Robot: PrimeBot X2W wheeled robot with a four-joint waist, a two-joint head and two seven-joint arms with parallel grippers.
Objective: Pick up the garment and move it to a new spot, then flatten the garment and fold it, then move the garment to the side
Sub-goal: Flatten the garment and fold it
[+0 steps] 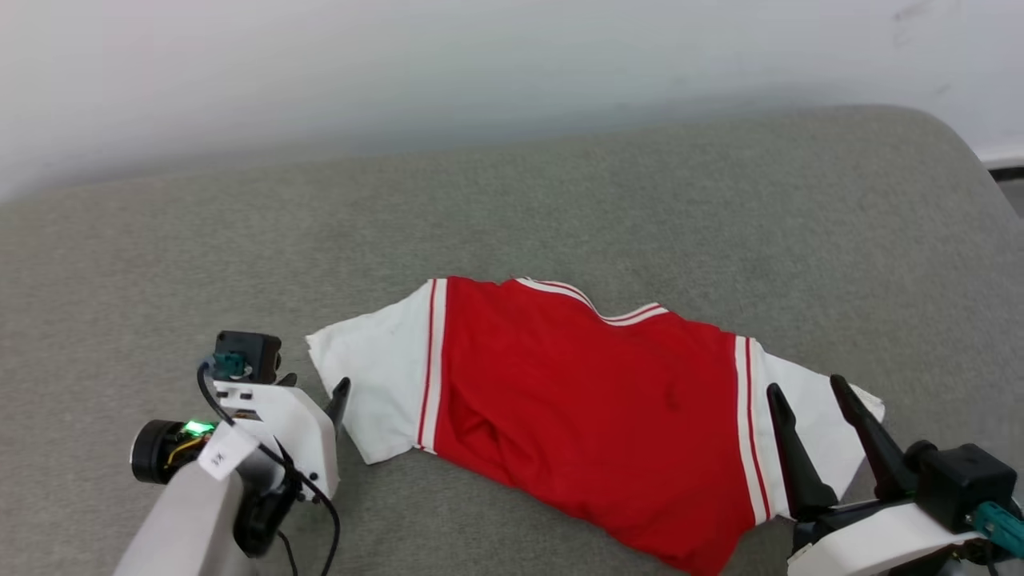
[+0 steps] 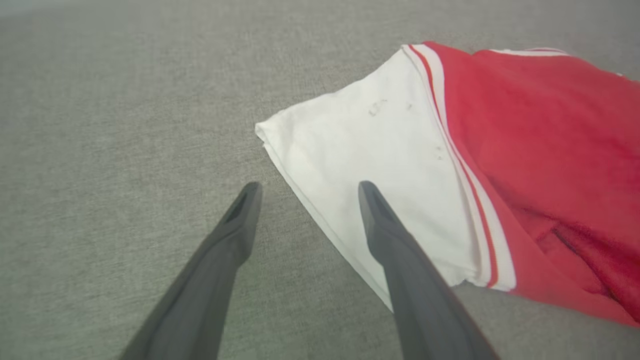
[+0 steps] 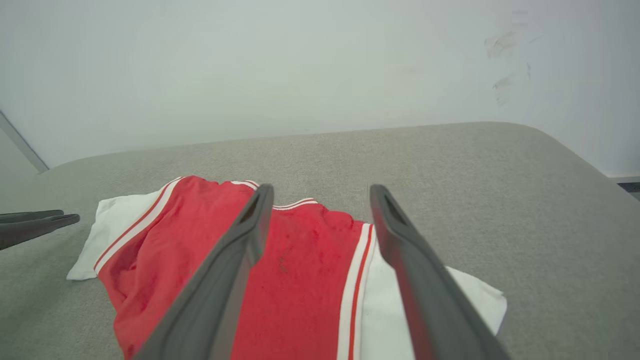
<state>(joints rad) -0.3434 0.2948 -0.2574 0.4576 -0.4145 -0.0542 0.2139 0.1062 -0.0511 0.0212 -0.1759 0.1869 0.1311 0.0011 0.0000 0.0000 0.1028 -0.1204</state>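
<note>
Both grippers stand spread and empty: the left gripper (image 2: 310, 187) at the edge of one white sleeve (image 2: 380, 145) of the red shirt (image 1: 592, 384), the right gripper (image 1: 806, 386) over the other. Rumpled on a grey cushion (image 1: 560, 200), it looks light, thin and floppy; shoulder pinches should lift it evenly.

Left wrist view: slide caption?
Open left end effector at the white sleeve of the shirt, on a grey cushion.

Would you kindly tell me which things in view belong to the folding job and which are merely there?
Job: red thin-fabric jersey with white sleeves; left pincer, open; right pincer, open.
Merely there: grey padded fabric surface underneath; pale wall behind.
</note>
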